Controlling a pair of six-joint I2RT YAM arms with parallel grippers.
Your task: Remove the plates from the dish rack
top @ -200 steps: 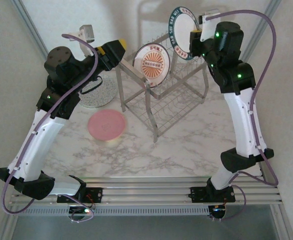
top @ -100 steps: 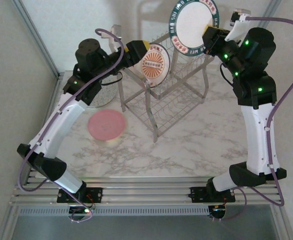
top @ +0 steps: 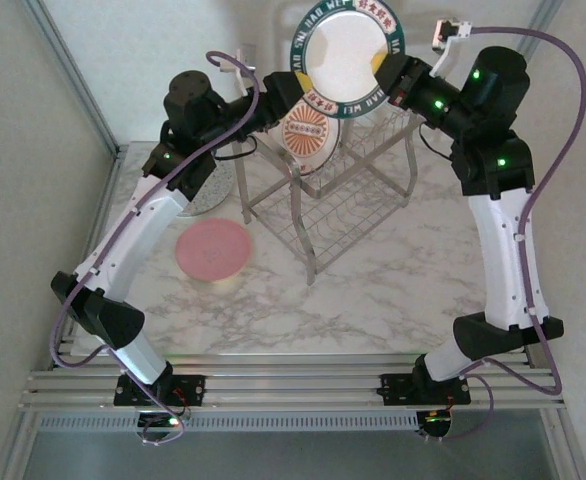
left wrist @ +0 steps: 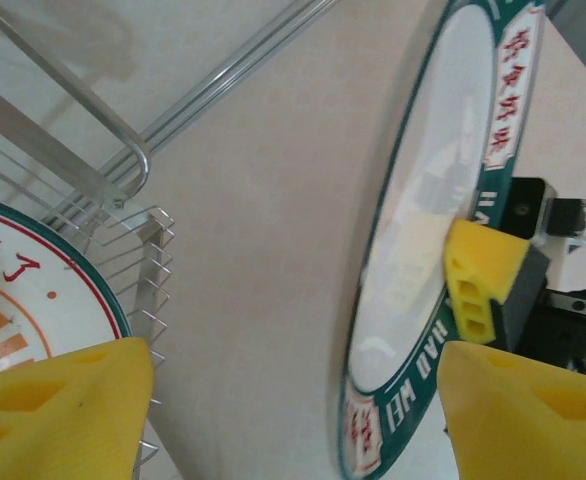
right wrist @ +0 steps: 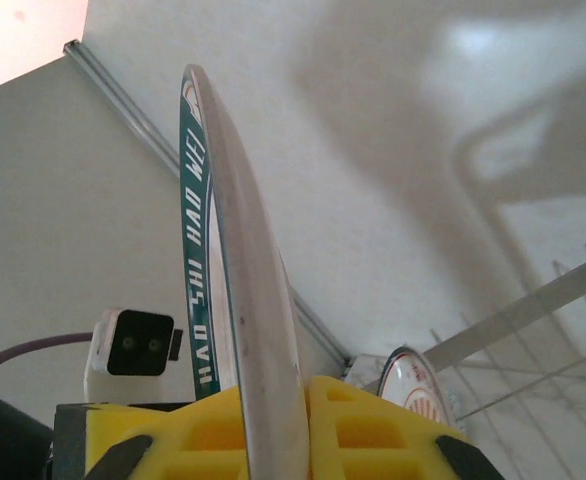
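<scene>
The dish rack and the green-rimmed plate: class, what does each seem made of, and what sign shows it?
Dish rack: likely metal, silvery and shiny; thin wires and tubes glint. Green-rimmed plate: perhaps glazed ceramic or melamine, glossy; its face reflects the yellow pad.

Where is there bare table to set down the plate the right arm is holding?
Free: table in front of the pink plate and rack, and right of the rack. Crowded: left rear, around the speckled plate.
</scene>
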